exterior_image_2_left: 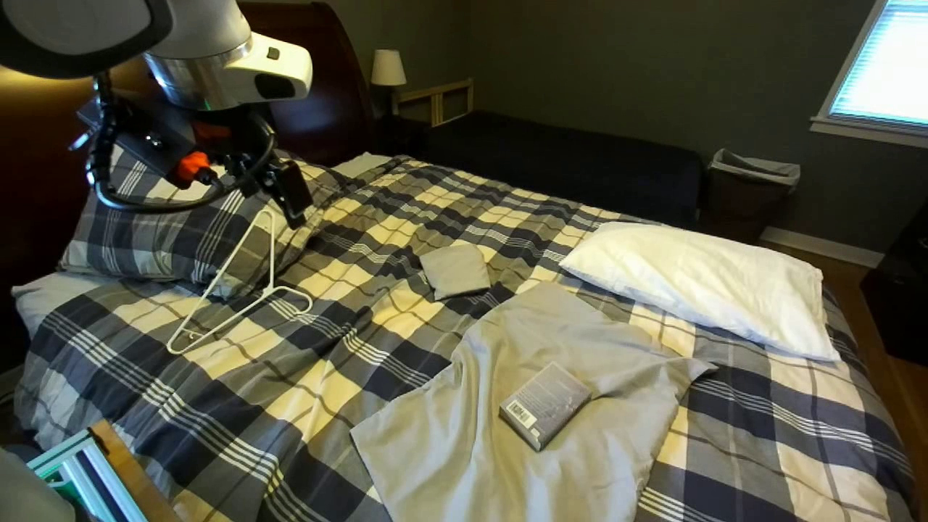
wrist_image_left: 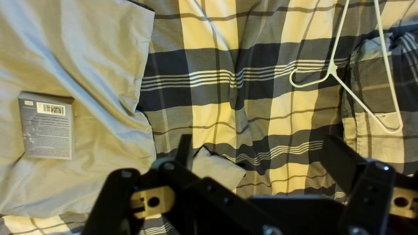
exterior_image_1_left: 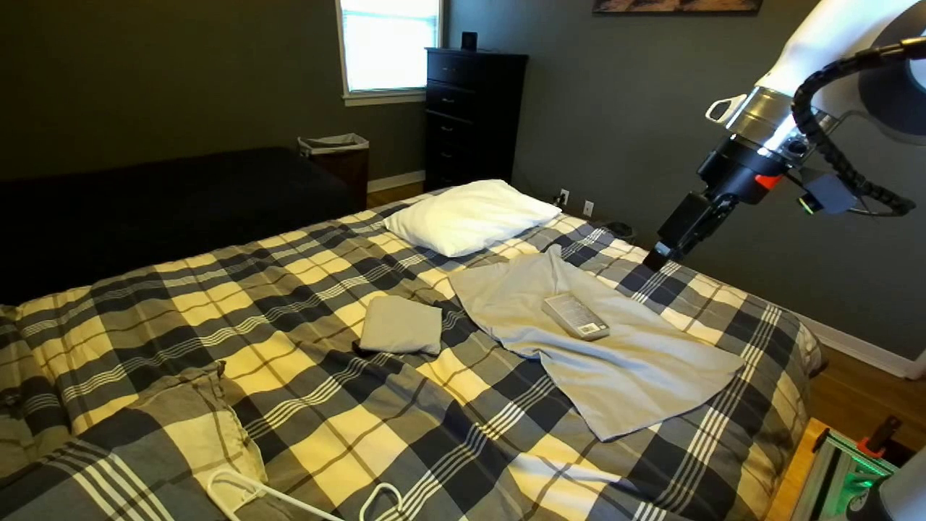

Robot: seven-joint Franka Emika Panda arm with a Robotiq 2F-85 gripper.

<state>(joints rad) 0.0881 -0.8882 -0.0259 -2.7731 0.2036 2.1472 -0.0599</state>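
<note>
At nine o'clock in my wrist view, a flat, grey, rectangular book or box (wrist_image_left: 47,130) is carrying the only printing I am making out. Towards twelve o'clock on its face, a white, oblong barcode label (wrist_image_left: 51,109) is showing dark bars; at eleven, a small, pale, rectangular mark (wrist_image_left: 28,103) is sitting. At six o'clock from the label, rows of fine print (wrist_image_left: 54,135) are running across, and I am reading no word or number.
</note>
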